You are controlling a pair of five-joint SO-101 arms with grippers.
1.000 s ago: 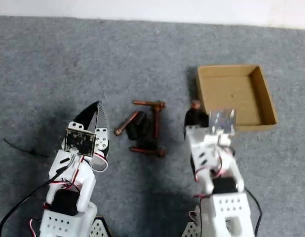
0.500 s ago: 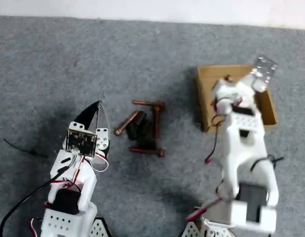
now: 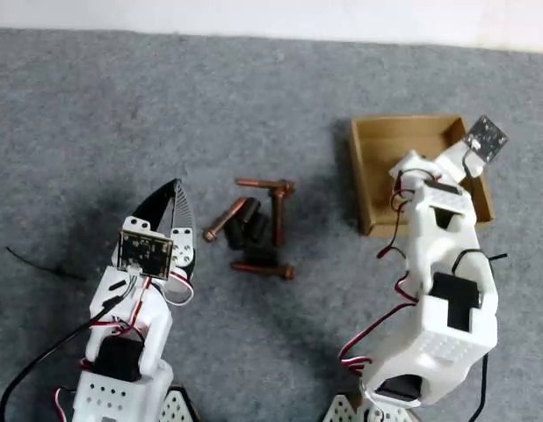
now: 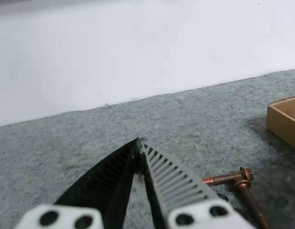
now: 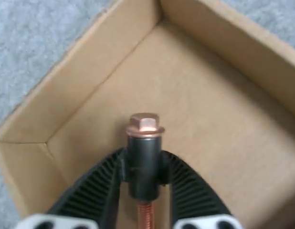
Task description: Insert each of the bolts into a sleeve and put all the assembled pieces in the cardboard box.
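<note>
Bolts (image 3: 263, 269) and black sleeves (image 3: 245, 230) lie heaped on the grey carpet (image 3: 96, 105) in the high view, between the two arms; the cardboard box (image 3: 364, 176) sits just beyond the heap on the right arm's side; a white wall (image 3: 254, 16) edges the carpet; the right arm (image 3: 443, 264) leans over the box; the left gripper (image 3: 175, 188) is clenched on nothing, near the heap. Left wrist view: pinched tips over carpet, white wall behind. Right wrist view: the right gripper (image 5: 142, 160) clamps an assembled piece (image 5: 144, 136) above the box floor.
</note>
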